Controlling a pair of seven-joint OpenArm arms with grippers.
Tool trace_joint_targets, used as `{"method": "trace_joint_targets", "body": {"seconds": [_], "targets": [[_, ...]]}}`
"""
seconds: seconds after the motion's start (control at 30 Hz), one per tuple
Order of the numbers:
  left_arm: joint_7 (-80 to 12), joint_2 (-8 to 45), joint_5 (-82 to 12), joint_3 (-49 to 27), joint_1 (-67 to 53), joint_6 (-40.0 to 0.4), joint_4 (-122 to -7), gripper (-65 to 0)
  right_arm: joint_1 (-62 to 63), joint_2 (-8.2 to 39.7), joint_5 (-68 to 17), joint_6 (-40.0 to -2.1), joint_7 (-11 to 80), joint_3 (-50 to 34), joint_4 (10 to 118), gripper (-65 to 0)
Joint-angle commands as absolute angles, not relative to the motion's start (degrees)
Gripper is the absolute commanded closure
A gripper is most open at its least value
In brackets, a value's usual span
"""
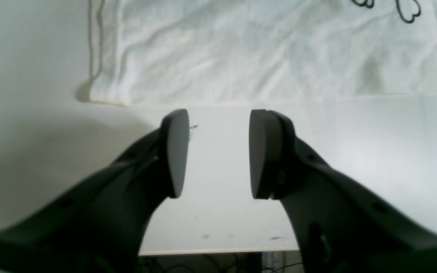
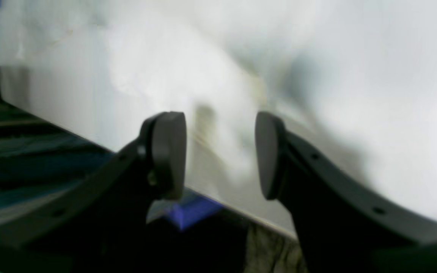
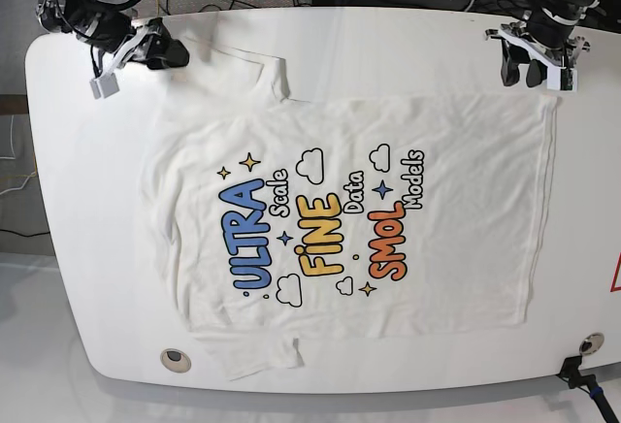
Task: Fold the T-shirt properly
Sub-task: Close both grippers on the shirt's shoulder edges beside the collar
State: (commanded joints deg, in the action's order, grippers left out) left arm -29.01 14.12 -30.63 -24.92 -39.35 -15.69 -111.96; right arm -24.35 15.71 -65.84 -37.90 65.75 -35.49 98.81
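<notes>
A big white table [image 3: 87, 248] fills most of the base view. The T-shirt [image 3: 349, 219] lies flat on it with the picture side up. It takes up most of the middle of the table. You can read blue "ULTRA", yellow "FINE" and orange "SMOL" on it, with little clouds and stars around the words. One sleeve points to the far edge of the table and the other sleeve points to the near edge. The bottom hem is on the right side of that view.

The left gripper [image 3: 537, 71] sits at the far right corner of the table, just past the hem corner of the shirt. In the left wrist view its two dark fingers [image 1: 175, 153] are wide apart with only bare table between them, and the edge of the shirt is just ahead. It holds nothing.

The right gripper [image 3: 173, 56] is at the far left corner, near the sleeve. In its own blurry view the right gripper's pads [image 2: 169, 151] are spread apart too, and nothing is between them
</notes>
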Motion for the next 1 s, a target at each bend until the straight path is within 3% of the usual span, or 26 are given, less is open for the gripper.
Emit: {"method": "trace_joint_targets", "body": {"seconds": [0.1,0.27,0.47,0.5,1.0], "targets": [[-32.4,13.6,-34.1,-27.1,-36.1,-15.8,-112.6,-23.9,-24.5,15.0,-63.5,-37.7,60.4,-36.4,101.8,-28.3],[-46.0,13.8,-42.5,-36.9,-28.5,-16.2,-108.3,-27.6,-24.7,16.1,-57.8,-34.6,52.1,-35.1,99.4,-27.8],[-59.8,17.2,-61.0,-46.5,-21.4,-17.4,-101.2,-28.7,-24.9,19.2,-57.6,-31.1,51.5,-29.8,96.3,-27.2],[-54.8,16.1,-52.0,-43.7,-22.6,-16.4,-102.6,-28.4,-24.2,17.9,-57.7,-32.8,51.4,-32.0,96.5,-29.2],[-65.2,15.9,-65.1,-47.3,-16.7,-18.8,-91.4,-27.5,-23.3,16.3,-55.3,-32.7,50.8,-28.8,90.0,-29.9]]}}
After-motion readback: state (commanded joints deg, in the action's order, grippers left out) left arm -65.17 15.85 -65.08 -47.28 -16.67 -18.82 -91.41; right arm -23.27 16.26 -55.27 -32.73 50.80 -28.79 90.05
